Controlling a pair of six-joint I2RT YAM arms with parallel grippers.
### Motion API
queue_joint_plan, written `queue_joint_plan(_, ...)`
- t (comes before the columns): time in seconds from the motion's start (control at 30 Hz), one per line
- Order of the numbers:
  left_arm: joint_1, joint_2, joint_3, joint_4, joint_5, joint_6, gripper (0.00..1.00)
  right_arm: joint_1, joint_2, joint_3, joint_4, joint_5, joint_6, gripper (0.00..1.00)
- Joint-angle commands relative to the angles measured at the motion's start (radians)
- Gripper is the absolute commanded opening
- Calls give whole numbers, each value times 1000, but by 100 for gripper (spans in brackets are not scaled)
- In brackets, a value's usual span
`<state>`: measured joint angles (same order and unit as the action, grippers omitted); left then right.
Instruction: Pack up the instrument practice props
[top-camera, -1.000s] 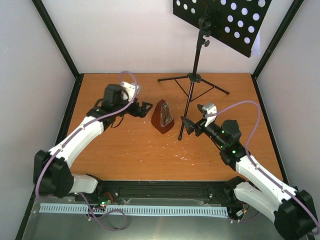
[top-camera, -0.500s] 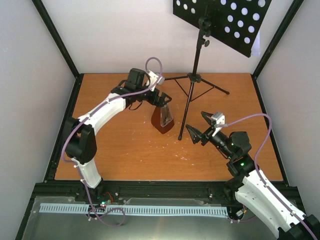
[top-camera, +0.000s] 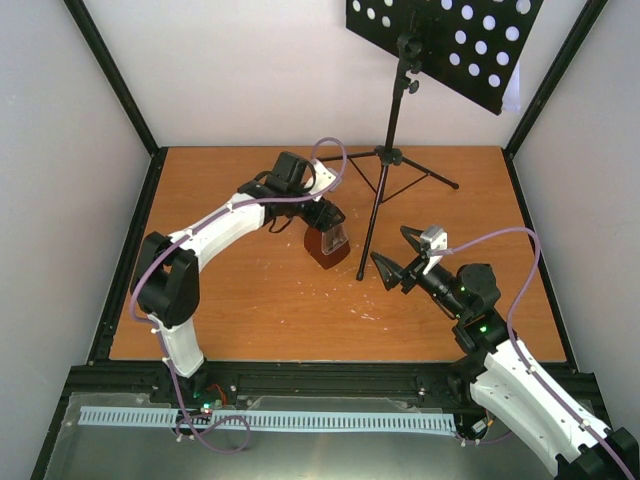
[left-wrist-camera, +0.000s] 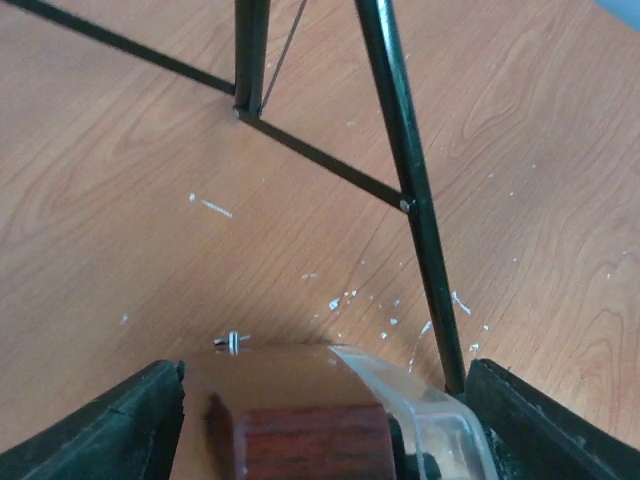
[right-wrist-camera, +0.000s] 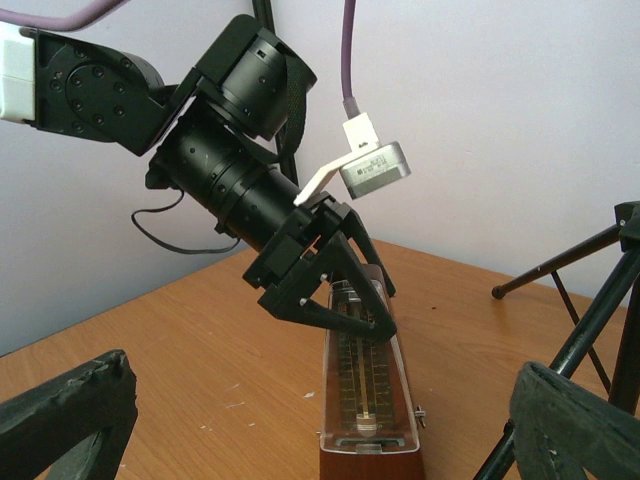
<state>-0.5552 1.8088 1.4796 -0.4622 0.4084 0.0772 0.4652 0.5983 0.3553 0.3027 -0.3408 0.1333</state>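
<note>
The left tool (top-camera: 328, 224) straddled the top of the metronome (top-camera: 327, 247) on the table (top-camera: 250, 310), just left of the music stand (top-camera: 385, 150); whether it gripped could not be told. The right tool (top-camera: 389, 246) hung released nearby.

The left arm (top-camera: 215, 225) reaches forward, and the left gripper (top-camera: 328, 222) angles down astride the top of the metronome (top-camera: 327, 248) (whether it touches is unclear). The right arm (top-camera: 520, 370) sits right of the metronome, its right gripper (top-camera: 392, 250) spread wide and aimed toward it.
</note>
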Motion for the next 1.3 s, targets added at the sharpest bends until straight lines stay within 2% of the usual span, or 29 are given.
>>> queue_joint_plan(0.0, -28, -36, -22, 17, -74, 38, 74, -5, 4, -7, 9, 4, 6, 100)
queue_joint_plan(0.33, -37, -45, -22, 14, -122, 16, 52, -5, 5, -3, 3, 9, 3, 100)
queue_joint_plan(0.43, -43, -54, -19, -1, -154, -15, 50, -5, 3, -2, -1, 10, 1, 100)
queue_joint_plan(0.6, -96, -100, -19, -69, -380, -210, 50, -5, 11, 10, -24, 8, 0, 100)
queue_joint_plan(0.73, -151, -156, -71, -99, -469, -406, 50, -5, 16, 11, -25, -1, 6, 100)
queue_joint_plan(0.9, -239, -161, -103, -146, -511, -571, 59, -5, 18, 13, -42, 1, 17, 100)
queue_joint_plan(1.07, -305, -173, -130, -121, -507, -638, 90, -5, 17, 13, -65, -9, 32, 100)
queue_joint_plan(1.27, -314, -240, -255, 23, -364, -687, 99, -5, 1, 13, -107, -8, 45, 100)
